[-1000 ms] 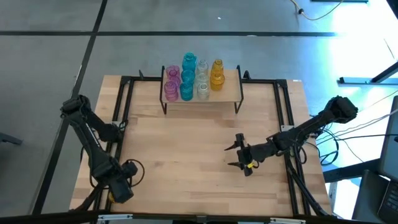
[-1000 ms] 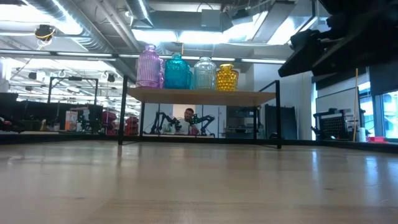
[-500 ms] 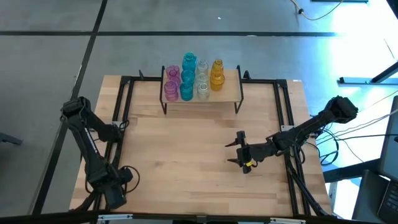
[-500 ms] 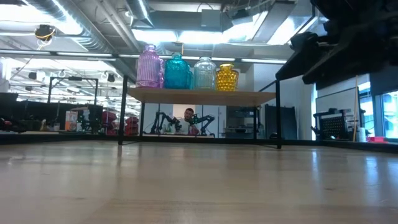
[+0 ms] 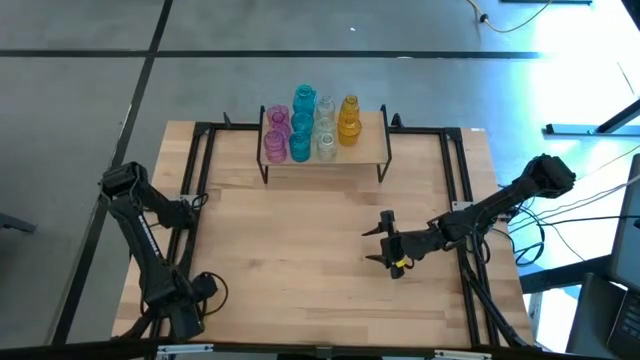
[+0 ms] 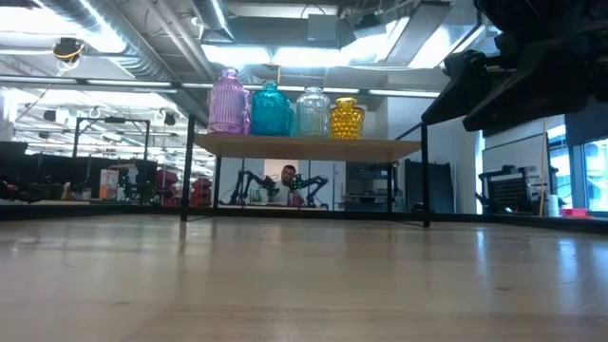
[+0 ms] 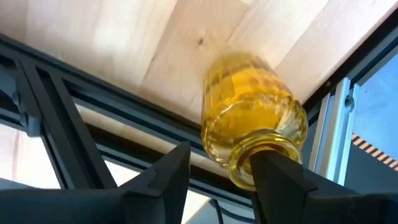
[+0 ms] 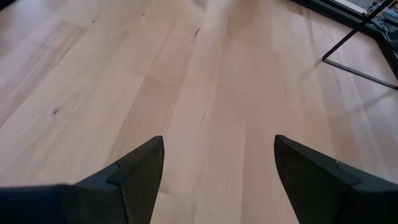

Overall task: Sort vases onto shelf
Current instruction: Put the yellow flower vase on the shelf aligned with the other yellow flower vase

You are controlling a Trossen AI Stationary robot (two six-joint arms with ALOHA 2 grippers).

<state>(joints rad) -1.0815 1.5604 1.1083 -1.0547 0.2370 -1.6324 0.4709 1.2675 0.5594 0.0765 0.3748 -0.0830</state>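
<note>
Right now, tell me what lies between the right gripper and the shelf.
Only bare tabletop separates the right gripper from the shelf, as the high view shows.

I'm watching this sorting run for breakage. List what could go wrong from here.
1. The left gripper is about to grip the yellow vase only by its neck, at the table's near-left edge; a slip could drop it off the table.
2. The shelf already carries closely packed vases; adding another could knock a neighbour over.
3. The open right gripper hovers mid-table, possibly in the carry path.
</note>
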